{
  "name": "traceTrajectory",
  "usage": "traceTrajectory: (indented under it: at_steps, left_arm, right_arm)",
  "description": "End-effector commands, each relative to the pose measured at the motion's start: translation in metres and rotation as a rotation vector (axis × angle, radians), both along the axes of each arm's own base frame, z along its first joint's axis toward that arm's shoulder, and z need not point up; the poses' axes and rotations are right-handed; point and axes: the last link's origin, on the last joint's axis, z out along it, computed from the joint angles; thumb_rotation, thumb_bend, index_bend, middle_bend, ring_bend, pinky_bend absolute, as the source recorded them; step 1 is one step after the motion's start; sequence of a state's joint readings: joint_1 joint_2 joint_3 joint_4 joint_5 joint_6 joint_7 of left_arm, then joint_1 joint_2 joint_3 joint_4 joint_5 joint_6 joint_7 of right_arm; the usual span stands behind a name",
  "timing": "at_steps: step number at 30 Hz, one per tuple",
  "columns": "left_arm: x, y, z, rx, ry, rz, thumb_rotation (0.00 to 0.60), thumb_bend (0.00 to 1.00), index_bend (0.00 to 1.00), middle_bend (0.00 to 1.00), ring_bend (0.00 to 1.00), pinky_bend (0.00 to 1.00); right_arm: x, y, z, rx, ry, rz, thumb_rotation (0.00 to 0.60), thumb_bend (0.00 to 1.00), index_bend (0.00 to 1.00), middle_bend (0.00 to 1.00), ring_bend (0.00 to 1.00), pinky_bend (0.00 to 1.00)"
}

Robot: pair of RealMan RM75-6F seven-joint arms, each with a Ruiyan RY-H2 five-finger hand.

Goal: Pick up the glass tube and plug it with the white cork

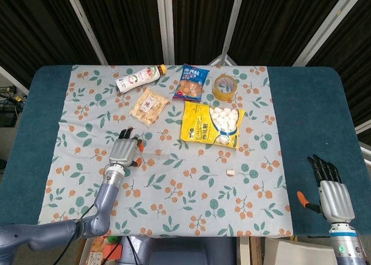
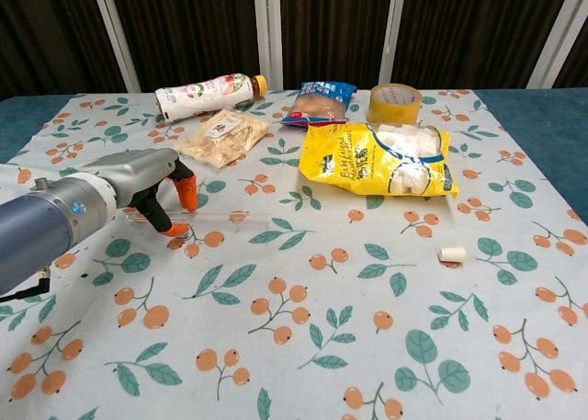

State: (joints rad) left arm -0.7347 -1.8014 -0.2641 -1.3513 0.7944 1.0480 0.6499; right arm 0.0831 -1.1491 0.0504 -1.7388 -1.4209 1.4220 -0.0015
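The glass tube (image 2: 230, 219) lies flat on the floral cloth, left of centre in the chest view. My left hand (image 2: 152, 186) hovers over the tube's left end, its orange-tipped fingers (image 2: 186, 193) pointing down on either side of it and still apart. The same left hand (image 1: 124, 151) shows in the head view. The white cork (image 2: 451, 254) lies alone on the cloth to the right, also visible as the cork (image 1: 231, 172) in the head view. My right hand (image 1: 330, 189) is off the cloth by the table's near right corner, fingers straight, holding nothing.
Along the far side lie a drink bottle (image 1: 138, 78), a clear snack bag (image 1: 149, 106), a blue packet (image 1: 191, 82), a tape roll (image 1: 225, 86) and a yellow marshmallow bag (image 1: 213, 124). The floral cloth (image 1: 174, 207) covers the table's middle.
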Motion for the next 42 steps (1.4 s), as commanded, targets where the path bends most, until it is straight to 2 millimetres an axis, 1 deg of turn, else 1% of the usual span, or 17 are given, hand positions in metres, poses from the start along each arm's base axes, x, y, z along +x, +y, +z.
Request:
traceTrajectory:
  at_steps: [1, 12, 15, 19, 25, 33, 42]
  left_arm:
    - [-0.001, 0.000, 0.000, 0.002, 0.006, 0.003, 0.600, 0.40, 0.50, 0.37, 0.00, 0.00]
    - [0.002, 0.003, -0.006, -0.008, 0.003, 0.011, 0.600, 0.46, 0.51, 0.37, 0.00, 0.00]
    - [0.004, 0.003, -0.008, -0.011, 0.002, 0.006, 0.600, 0.51, 0.54, 0.38, 0.00, 0.00]
    - [0.006, 0.002, -0.008, -0.007, -0.012, -0.003, 0.600, 0.60, 0.57, 0.38, 0.00, 0.00]
    - [0.008, 0.002, -0.006, -0.003, -0.019, -0.026, 0.600, 0.68, 0.60, 0.39, 0.00, 0.00]
    - [0.011, 0.003, 0.000, 0.019, -0.057, -0.049, 0.600, 0.70, 0.62, 0.40, 0.00, 0.00]
    - [0.016, 0.005, 0.012, 0.049, -0.117, -0.069, 0.600, 0.71, 0.64, 0.42, 0.02, 0.00]
  right_arm:
    - [0.000, 0.000, 0.000, -0.002, -0.003, 0.001, 0.600, 0.35, 0.00, 0.00, 0.00, 0.00]
    - [0.000, 0.000, 0.000, -0.004, -0.005, 0.004, 0.600, 0.35, 0.00, 0.00, 0.00, 0.00]
    - [0.000, 0.000, 0.000, -0.005, -0.007, 0.005, 0.600, 0.35, 0.00, 0.00, 0.00, 0.00]
    - [0.001, 0.001, 0.000, -0.007, -0.008, 0.006, 0.600, 0.35, 0.00, 0.00, 0.00, 0.00]
    - [0.002, 0.001, 0.000, -0.008, -0.010, 0.008, 0.600, 0.35, 0.00, 0.00, 0.00, 0.00]
    - [0.002, 0.001, 0.000, -0.008, -0.012, 0.011, 0.600, 0.35, 0.00, 0.00, 0.00, 0.00]
    - [0.003, 0.001, 0.000, -0.007, -0.012, 0.013, 0.600, 0.35, 0.00, 0.00, 0.00, 0.00]
